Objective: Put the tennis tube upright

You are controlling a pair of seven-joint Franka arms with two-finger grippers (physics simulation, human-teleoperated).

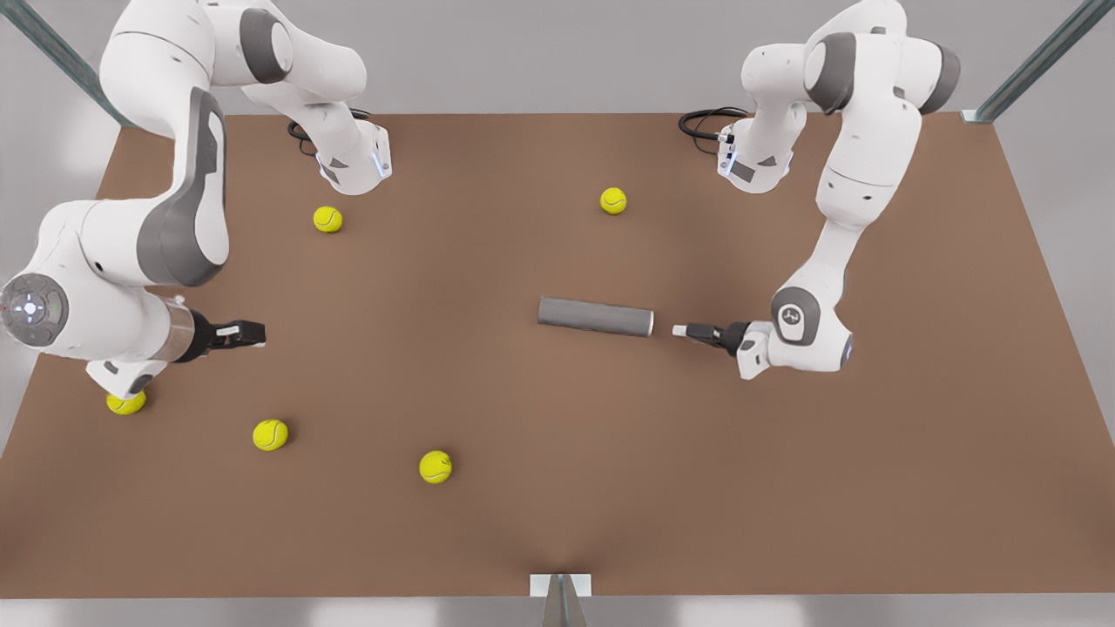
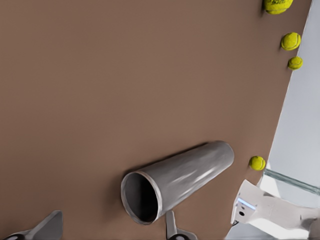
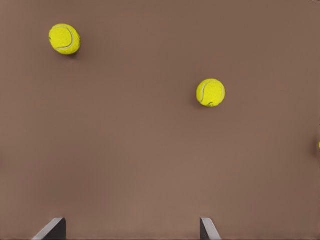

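Note:
The tennis tube [image 1: 595, 316] is a grey cylinder lying on its side on the brown table, right of centre in the front view. Its hollow, metal-rimmed end [image 2: 140, 197] faces my left gripper [image 1: 688, 331]. That gripper hovers low, a short gap off this end, on the front view's right. In the left wrist view the left gripper [image 2: 107, 235] is open, its fingertips [image 2: 172, 227] spread to either side of the tube's mouth without touching it. My right gripper [image 1: 248, 333] waits far off on the front view's left, also open [image 3: 131, 231], with bare table below it.
Several yellow-green tennis balls lie scattered: one [image 1: 327, 219] and another [image 1: 613, 200] toward the back, others [image 1: 270, 434] [image 1: 435, 466] near the front, one [image 1: 126, 402] under the right arm's wrist. The arm bases [image 1: 357, 161] [image 1: 753, 161] stand at the far edge.

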